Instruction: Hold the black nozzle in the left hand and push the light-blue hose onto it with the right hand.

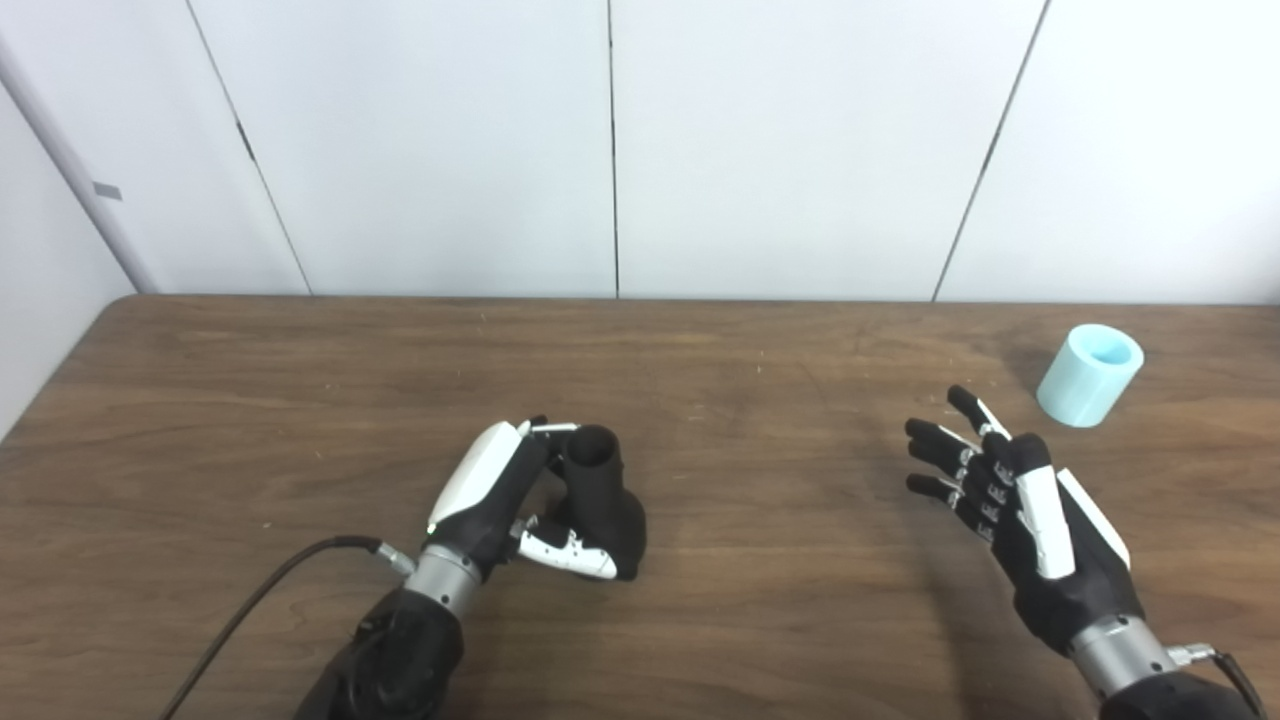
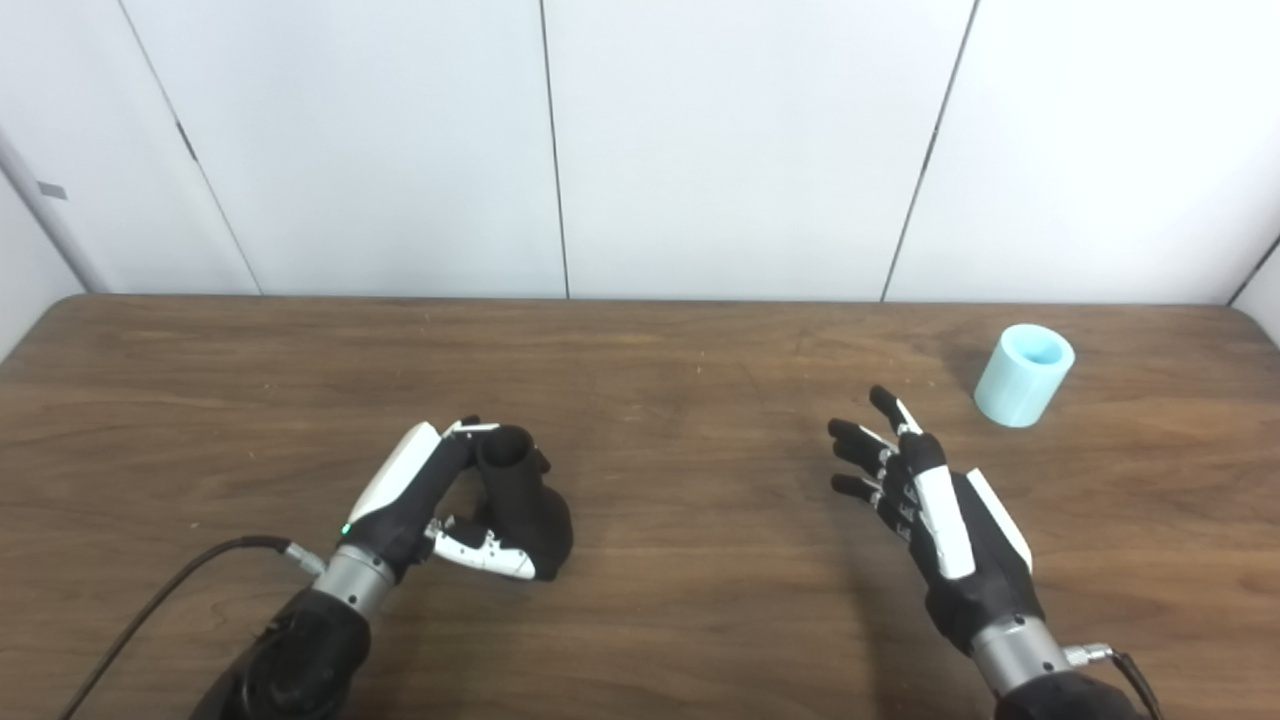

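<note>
The left hand (image 1: pixel 500 500) is wrapped around the black nozzle (image 1: pixel 600 490), fingers and thumb closed on its body, with the open mouth of the nozzle pointing up and away from the robot. The nozzle's lower end looks to rest on or just above the wooden table (image 1: pixel 700 620); which of the two is not clear.

The light-blue hose (image 1: pixel 1090 374), a short tube piece, stands upright on the table far to the right of the nozzle, near the back edge, untouched. The right hand (image 1: pixel 1010 510) hovers between nozzle and hose, nearer the hose, holding nothing, fingers spread and pointing toward the back of the table.

So the holding half of the job seems done, and fetching the hose is the step in hand. The next move calls for the right hand to reach past itself to the hose, close around its side wall leaving one open end free, then carry it back toward the nozzle and line that end up with the nozzle's mouth.
</note>
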`<control>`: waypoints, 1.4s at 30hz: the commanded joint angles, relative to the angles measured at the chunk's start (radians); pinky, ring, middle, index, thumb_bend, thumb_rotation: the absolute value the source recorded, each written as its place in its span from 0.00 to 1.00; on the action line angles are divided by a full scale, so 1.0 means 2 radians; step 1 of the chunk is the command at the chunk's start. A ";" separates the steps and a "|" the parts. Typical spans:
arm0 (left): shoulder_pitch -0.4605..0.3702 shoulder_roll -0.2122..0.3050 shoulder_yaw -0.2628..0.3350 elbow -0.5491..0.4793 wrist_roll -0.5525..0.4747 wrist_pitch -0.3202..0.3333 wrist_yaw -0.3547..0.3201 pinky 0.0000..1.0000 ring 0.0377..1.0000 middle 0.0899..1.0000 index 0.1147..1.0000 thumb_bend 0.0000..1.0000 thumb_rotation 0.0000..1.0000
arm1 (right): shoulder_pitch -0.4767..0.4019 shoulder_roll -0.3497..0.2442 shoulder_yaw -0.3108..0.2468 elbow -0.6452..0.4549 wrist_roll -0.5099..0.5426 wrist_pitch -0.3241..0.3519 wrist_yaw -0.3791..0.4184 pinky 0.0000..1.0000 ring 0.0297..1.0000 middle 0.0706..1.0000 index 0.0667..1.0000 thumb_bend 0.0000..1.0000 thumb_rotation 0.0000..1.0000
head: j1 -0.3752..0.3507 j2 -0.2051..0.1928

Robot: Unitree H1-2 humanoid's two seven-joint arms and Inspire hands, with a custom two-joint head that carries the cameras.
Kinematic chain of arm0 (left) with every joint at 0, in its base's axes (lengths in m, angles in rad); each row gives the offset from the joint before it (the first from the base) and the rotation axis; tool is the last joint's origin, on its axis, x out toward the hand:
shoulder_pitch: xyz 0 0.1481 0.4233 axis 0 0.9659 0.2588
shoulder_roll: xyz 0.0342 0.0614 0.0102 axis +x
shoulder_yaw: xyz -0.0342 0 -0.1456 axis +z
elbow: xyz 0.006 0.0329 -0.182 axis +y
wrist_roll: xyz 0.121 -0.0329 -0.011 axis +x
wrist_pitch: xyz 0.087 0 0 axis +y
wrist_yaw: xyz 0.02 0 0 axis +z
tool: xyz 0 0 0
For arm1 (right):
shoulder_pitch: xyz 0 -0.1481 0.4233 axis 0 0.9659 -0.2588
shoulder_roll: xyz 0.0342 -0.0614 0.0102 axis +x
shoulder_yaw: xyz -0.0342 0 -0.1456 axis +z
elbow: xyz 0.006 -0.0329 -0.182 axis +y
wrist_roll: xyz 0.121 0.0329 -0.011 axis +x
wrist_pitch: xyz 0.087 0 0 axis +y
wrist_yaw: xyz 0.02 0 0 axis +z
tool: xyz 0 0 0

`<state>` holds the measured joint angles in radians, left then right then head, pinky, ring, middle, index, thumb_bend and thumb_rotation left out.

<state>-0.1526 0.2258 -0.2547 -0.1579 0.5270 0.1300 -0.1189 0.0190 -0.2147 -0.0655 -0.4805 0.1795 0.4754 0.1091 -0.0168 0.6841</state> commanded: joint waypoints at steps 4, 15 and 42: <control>0.009 -0.011 -0.028 -0.026 0.027 0.009 -0.015 1.00 0.41 0.45 0.42 0.50 0.00 | -0.019 -0.005 -0.005 -0.017 0.005 -0.004 -0.005 0.80 0.89 0.85 1.00 0.60 1.00 | -0.003 0.006; 0.016 -0.014 -0.066 -0.029 0.056 -0.004 -0.024 1.00 0.49 0.42 0.42 0.50 0.00 | -0.030 -0.012 -0.011 -0.024 0.010 -0.003 -0.014 0.80 0.88 0.85 1.00 0.62 1.00 | -0.013 0.013; 0.042 0.000 -0.049 -0.005 0.040 -0.054 -0.016 1.00 0.51 0.42 0.41 0.50 0.00 | -0.188 -0.182 0.040 0.078 -0.279 -0.007 -0.034 0.70 0.79 0.79 0.76 0.75 0.21 | -0.170 -0.025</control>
<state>-0.0826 0.1979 -0.3556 -0.1968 0.5832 0.0181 -0.1465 -0.3041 -0.5376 0.0024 -0.3234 -0.3117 0.4746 0.0382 -0.3557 0.6336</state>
